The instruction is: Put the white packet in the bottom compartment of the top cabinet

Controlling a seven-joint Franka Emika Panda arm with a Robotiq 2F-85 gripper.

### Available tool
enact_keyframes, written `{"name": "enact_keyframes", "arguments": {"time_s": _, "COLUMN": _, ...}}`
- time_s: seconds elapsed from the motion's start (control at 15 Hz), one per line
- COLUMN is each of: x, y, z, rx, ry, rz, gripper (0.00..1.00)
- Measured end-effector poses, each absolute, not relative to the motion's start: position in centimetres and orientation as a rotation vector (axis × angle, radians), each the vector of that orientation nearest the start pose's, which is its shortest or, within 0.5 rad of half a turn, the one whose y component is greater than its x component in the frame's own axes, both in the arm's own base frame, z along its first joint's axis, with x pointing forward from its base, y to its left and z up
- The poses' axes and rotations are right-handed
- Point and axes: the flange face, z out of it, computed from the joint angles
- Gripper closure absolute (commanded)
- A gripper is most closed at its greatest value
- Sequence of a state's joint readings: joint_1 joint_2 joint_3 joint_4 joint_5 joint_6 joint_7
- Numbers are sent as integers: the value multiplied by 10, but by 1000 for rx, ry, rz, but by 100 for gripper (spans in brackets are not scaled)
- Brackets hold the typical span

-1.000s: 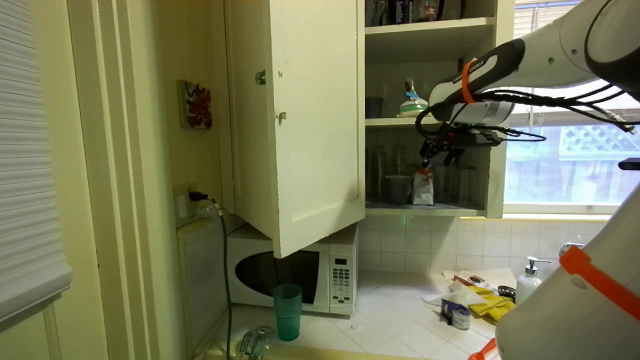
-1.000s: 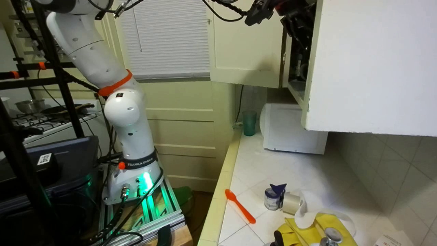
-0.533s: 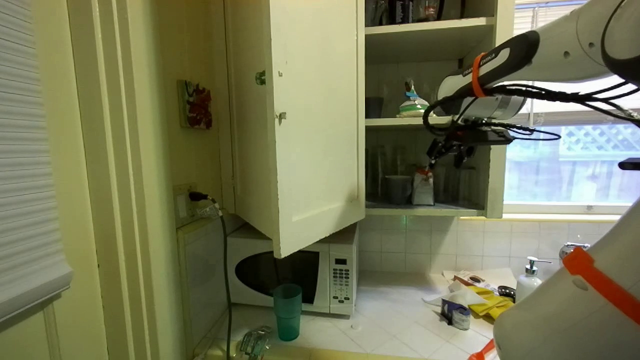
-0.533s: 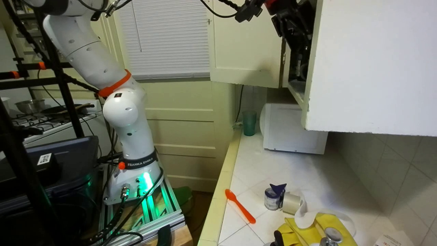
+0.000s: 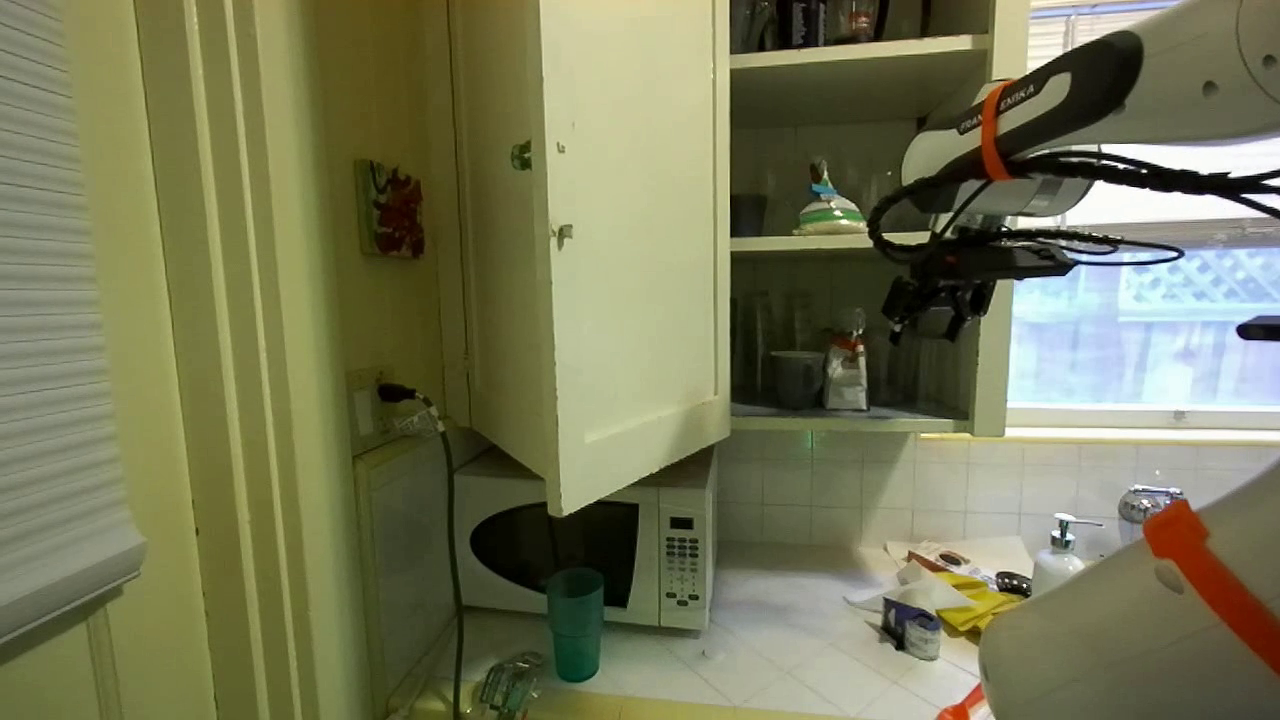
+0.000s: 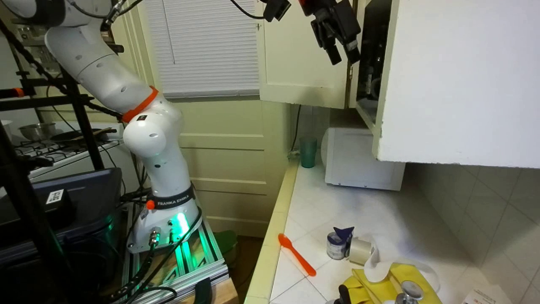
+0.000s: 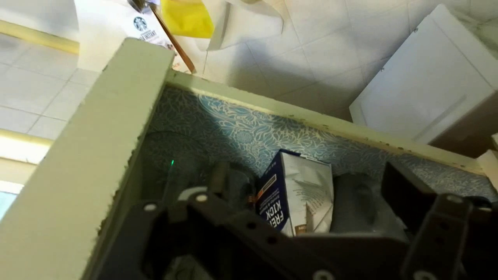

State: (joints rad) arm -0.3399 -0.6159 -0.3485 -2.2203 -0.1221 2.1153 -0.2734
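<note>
The white packet (image 5: pixel 847 382) stands upright on the floor of the bottom compartment (image 5: pixel 790 423) in the top cabinet (image 5: pixel 990 200). In the wrist view the packet (image 7: pixel 309 190) shows a crumpled white side and a dark blue printed side; its top is hidden behind the gripper. My gripper (image 5: pixel 925 328) is open and empty, above and to the right of the packet in that exterior view. In an exterior view the gripper (image 6: pixel 344 58) hangs outside the cabinet opening, fingers apart. In the wrist view the spread fingers (image 7: pixel 311 184) lie either side of the packet, not touching it.
A grey mug (image 5: pixel 797 380) stands beside the packet, with clear glasses (image 5: pixel 940 365) around. The open cabinet door (image 5: pixel 640 250) hangs left of the opening. A tied bag (image 5: pixel 830 213) sits one shelf up. Below are a microwave (image 5: pixel 600 550) and a teal cup (image 5: pixel 576 625).
My gripper has drawn back from the packet's top, out of the cabinet opening, rightward in an exterior view. The packet has stayed standing in place.
</note>
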Motion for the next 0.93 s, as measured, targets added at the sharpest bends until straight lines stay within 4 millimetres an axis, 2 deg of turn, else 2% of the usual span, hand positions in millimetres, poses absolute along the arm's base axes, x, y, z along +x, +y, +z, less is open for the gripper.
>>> {"name": "enact_keyframes", "arguments": {"time_s": 0.33, "x": 275, "y": -270, "z": 634, "rx": -3147, "ry": 588, "rz": -762, "gripper": 0}}
{"name": "enact_keyframes", "arguments": {"time_s": 0.6, "x": 269, "y": -250, "z": 623, "rx": -3146, "ry": 569, "rz": -753, "gripper": 0}}
{"name": "enact_keyframes", "arguments": {"time_s": 0.93, "x": 269, "y": -250, "z": 623, "rx": -3145, "ry": 569, "rz": -753, "gripper": 0}}
